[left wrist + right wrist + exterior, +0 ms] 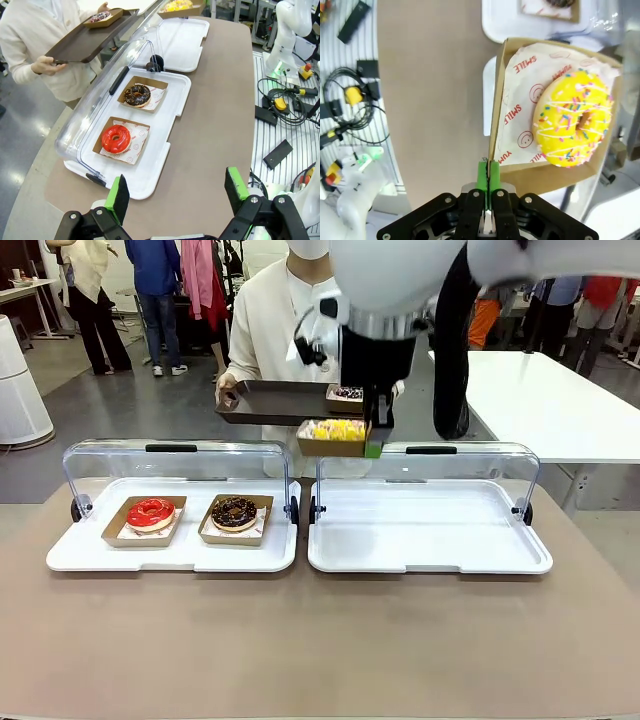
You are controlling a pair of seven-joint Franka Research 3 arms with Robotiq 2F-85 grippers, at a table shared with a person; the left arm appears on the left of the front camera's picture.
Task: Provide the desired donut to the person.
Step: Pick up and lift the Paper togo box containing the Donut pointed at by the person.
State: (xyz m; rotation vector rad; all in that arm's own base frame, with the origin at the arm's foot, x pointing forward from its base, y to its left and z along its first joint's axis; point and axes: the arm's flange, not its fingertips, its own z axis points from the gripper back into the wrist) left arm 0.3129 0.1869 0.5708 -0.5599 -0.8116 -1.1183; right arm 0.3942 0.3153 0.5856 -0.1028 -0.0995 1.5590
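The right gripper (pixel 489 175) is clenching one thin wall of the light, bendable cardboard tray (pixel 496 100) carrying the soft yellow donut (pixel 572 117), likely tipping easily, while the left gripper (pixel 175 192) is hanging released.

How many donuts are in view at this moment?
4. Red-glazed donut and chocolate donut in the left white display tray; yellow sprinkled donut in the cardboard tray the right gripper holds; dark donut on the person's brown tray.

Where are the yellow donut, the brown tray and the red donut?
yellow donut (pixel 575 120), right wrist view, icing beside the hole.
brown tray (pixel 275 400), front view, bare floor.
red donut (pixel 116 139), left wrist view, icing ring.
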